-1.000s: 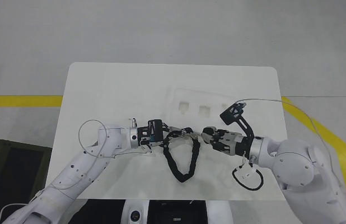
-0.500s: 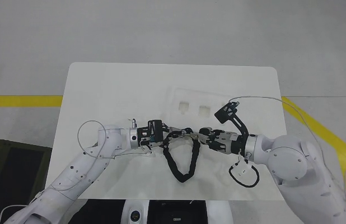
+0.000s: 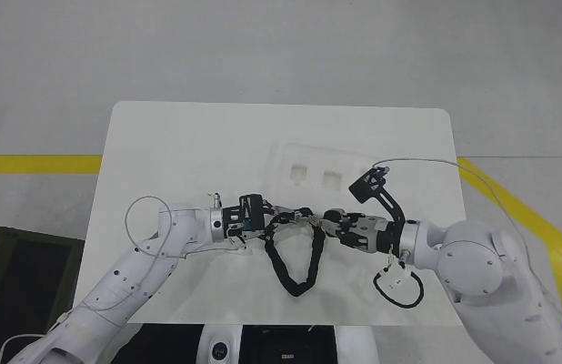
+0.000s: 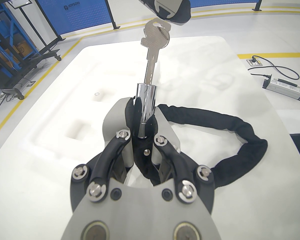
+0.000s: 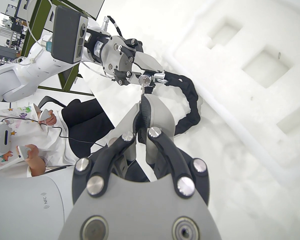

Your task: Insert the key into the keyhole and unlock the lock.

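- Chrome is the first thing I pick out: the lock barrel is clamped in my left gripper, with its two fingers pressed against the barrel from either side.
- In the top view the barrel is held well above the white table, a little toward 6 o'clock from the table's middle.
- The silver key stands in line with the barrel. Its blade tip is entered in the barrel's end face, and most of the blade is outside.
- My right gripper pinches the key by its head, with the fingers closed flat on it. From the left wrist view I see the pads gripping near the head's far rim.
- Seen from above, the left gripper comes in from 9 o'clock and the right gripper from 3 o'clock. Their tips face each other with the key bridging the gap between them.
- A black fabric-sleeved chain is joined to the barrel and drops in a loop toward 6 o'clock. The bend of the loop hangs above the table.
- A white foam tray with square pockets lies on the table at about 1 o'clock from the barrel, near the chain. The two do not touch.
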